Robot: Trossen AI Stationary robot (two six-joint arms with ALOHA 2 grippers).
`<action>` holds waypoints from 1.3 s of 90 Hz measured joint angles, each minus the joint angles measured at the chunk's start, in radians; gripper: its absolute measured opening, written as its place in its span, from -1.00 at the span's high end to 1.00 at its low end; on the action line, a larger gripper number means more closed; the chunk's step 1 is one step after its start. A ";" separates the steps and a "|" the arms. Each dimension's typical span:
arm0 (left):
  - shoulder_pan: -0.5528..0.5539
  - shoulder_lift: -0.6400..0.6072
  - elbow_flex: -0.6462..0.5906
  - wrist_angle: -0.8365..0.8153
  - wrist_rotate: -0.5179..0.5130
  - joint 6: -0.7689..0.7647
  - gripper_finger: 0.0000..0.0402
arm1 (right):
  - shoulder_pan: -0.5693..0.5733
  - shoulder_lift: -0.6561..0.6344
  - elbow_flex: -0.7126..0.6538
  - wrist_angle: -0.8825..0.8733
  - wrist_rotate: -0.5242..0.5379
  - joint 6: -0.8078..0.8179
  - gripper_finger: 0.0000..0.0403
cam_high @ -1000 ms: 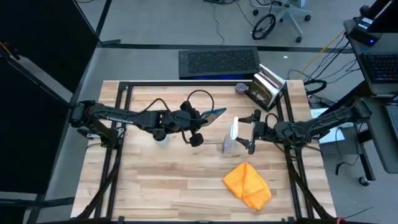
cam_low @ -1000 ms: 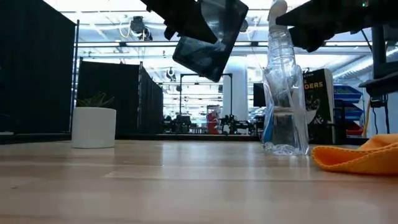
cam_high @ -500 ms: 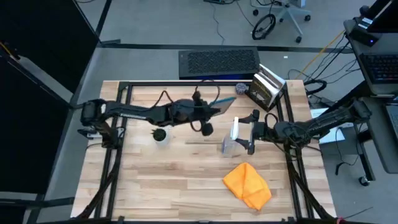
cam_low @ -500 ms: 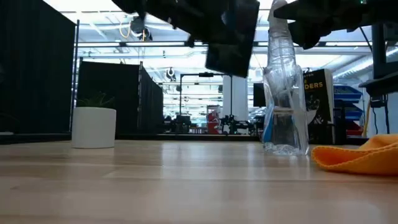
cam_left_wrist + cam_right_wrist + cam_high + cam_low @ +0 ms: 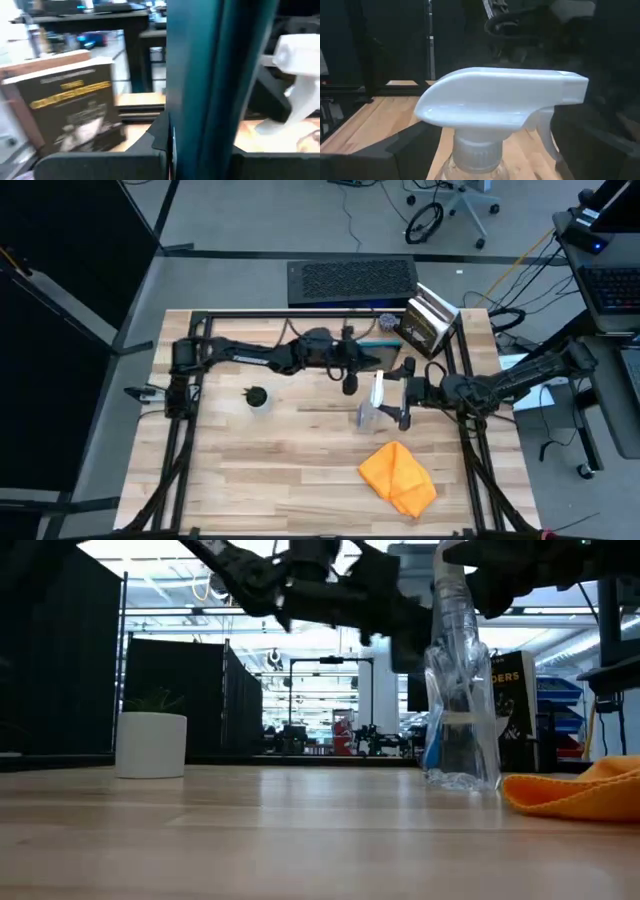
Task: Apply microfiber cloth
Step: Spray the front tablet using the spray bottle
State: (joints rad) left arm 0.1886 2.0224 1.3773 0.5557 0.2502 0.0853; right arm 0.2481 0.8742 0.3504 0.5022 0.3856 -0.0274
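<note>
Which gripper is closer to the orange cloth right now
The right. The right gripper is at the spray bottle, just beyond the orange cloth. The left gripper, holding the tablet, is farther back toward the book.

Two slim, dark arms are seen, each built from jointed segments. A black cable is looped above the left arm [image 5: 270, 357]. The right hand [image 5: 485, 155] is ended by two blocky, matte dark fingers [image 5: 407, 150].

Bright orange microfiber cloth [image 5: 399, 478], clear spray bottle [image 5: 458, 690] with white trigger head [image 5: 500, 97], pale wood table [image 5: 280, 465].
</note>
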 joint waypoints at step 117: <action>0.038 -0.040 0.007 -0.133 -0.058 0.027 0.97 | 0.000 -0.001 0.000 -0.010 0.017 -0.041 -0.51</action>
State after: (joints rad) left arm 0.2270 1.9825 1.3842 0.4223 0.1918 0.1127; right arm 0.2481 0.8730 0.3507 0.4919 0.4030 -0.0682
